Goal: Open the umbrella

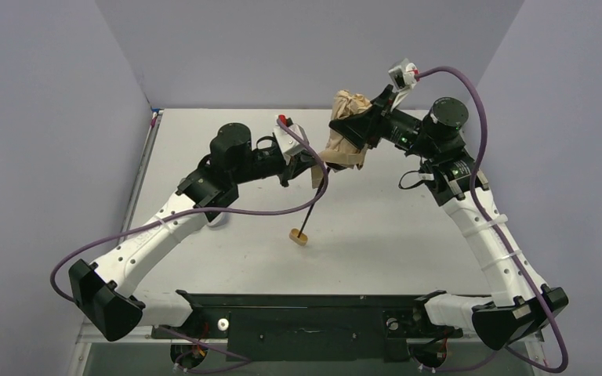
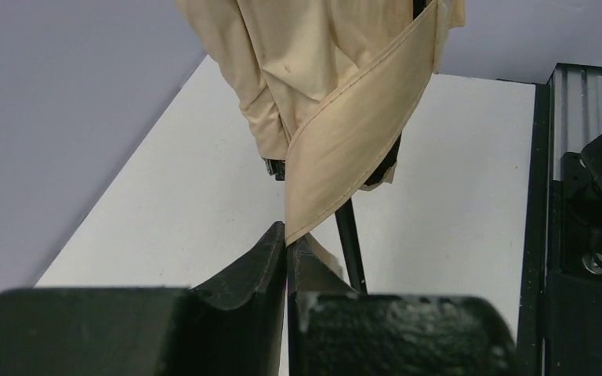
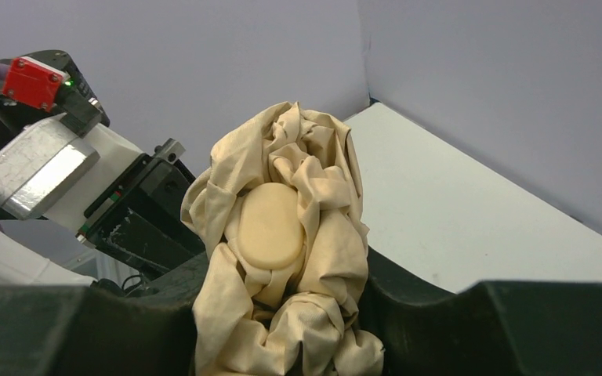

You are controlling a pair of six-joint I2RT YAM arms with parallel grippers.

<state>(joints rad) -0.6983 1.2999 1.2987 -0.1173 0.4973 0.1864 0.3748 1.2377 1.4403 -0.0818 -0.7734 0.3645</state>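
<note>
Tan-beige fabric folding umbrella (image 1: 346,129), closed, held above white surface (image 1: 407,235): right tool (image 3: 282,329) clamped around bunched canopy, left tool (image 2: 288,241) pinching tan fabric strap (image 2: 360,133), thin black shaft (image 1: 311,213) and small tan knob handle (image 1: 299,236) slanting downward.

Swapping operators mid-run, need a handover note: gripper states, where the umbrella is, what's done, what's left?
Left gripper: shut on the loose end of the strap.
Right gripper: shut on the bunched canopy, near its top end.
Umbrella: held above the table, shaft slanting down to the handle.
Done: umbrella gripped by both arms, strap end pinched.
Left: pull the strap clear, then spread the canopy; it is not open yet.
</note>
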